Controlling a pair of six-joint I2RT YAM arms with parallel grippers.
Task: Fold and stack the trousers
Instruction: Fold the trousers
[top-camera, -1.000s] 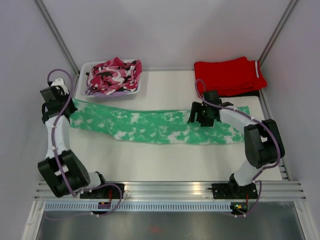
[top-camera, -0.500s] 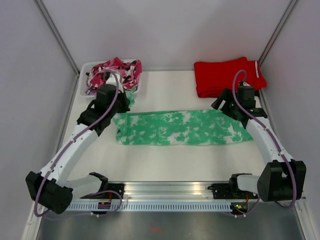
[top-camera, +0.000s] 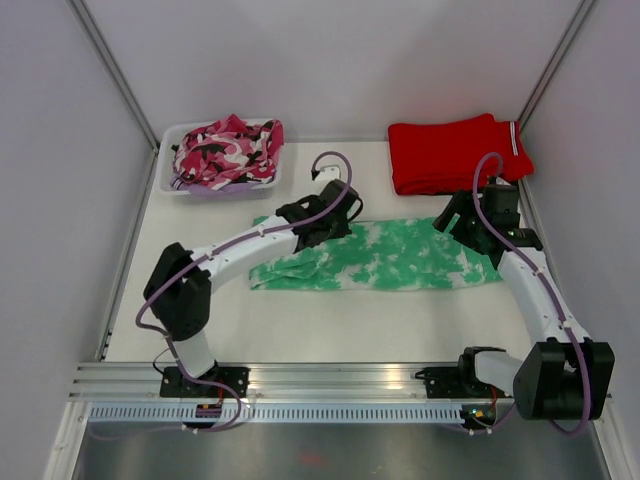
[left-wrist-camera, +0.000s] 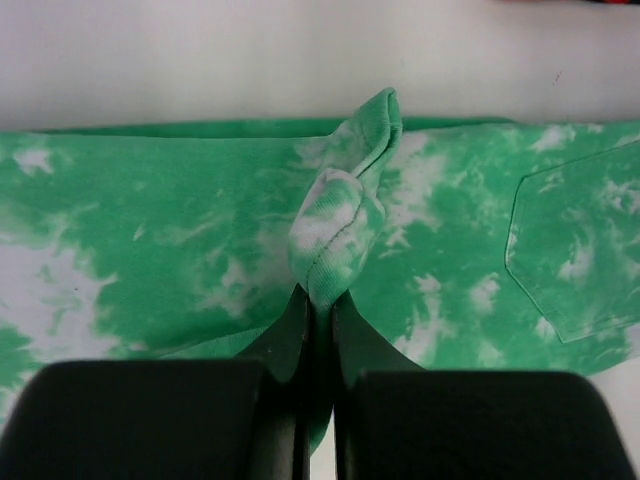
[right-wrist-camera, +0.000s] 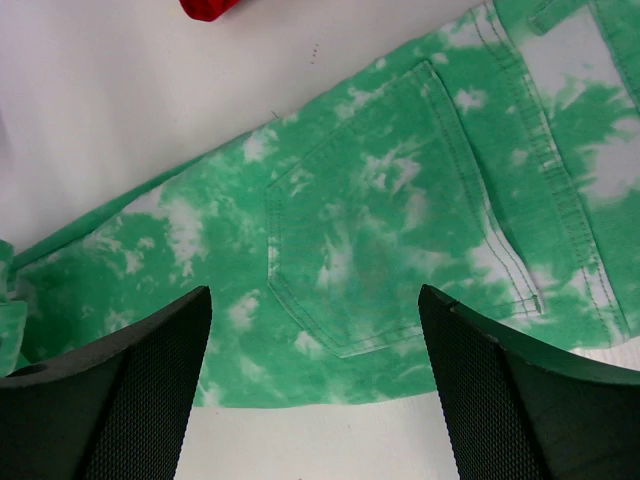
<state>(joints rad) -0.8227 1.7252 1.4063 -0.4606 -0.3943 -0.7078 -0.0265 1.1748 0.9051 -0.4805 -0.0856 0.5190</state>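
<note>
White table (top-camera: 330, 330) first, bare along the near side. Across its middle, running left to right, the trousers (top-camera: 410, 258): long, soft, mint green, blotched all over with white tie-dye, mostly flat on the surface. Left end doubled back over the rest (a loose fold, edges not lined up). At the far right corner, apart from them, plain red trousers (top-camera: 450, 152) with a white stripe, folded. At the far left, a pink, black and white camouflage garment (top-camera: 228, 150) heaped in a pale tray (top-camera: 168, 182).

Left gripper (top-camera: 322, 228) above the middle of the green cloth, jaws pinched tight on a raised, bunched piece of hemmed edge (left-wrist-camera: 340, 215). Right gripper (top-camera: 458, 222) over the waist end, jaws spread wide, gripping nothing, cloth flat between the fingers (right-wrist-camera: 110, 400).

Smallest detail: a stitched back pocket (right-wrist-camera: 400, 210), green-on-green seams.
</note>
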